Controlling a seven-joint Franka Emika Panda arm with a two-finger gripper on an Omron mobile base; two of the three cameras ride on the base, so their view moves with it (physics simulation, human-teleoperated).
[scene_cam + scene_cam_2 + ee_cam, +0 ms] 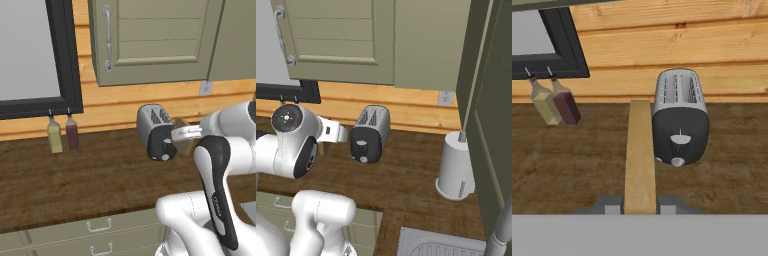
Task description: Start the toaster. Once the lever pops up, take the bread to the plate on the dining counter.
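Bread [639, 155] is already out of the toaster [680, 116] and clamped edge-on between the fingers of the gripper [640, 207]; the hand view shows the slice as a tall tan strip rising from between the two dark tips, which press on its lower end. State of the end effector: clenched on the bread.

Step in hand, by my judgement: the carry to the plate. The toaster's lever [680, 139] sits as a pale tab on the black end panel, above the round knob [678, 161]; whether it stands at the top of its slot cannot be told. The slots on top look empty.

Position: the slice is held just left of the toaster and nearer the robot, apart from it and above the dark wood worktop [75, 180]. Two bottles [62, 134] stand well to the left, under the dark-framed window; a white paper-towel roll [456, 167] stands to the right.

Next move, as judged: keep the grip firm, swing the slice clear of the toaster, and drive the base toward the dining counter to find the plate
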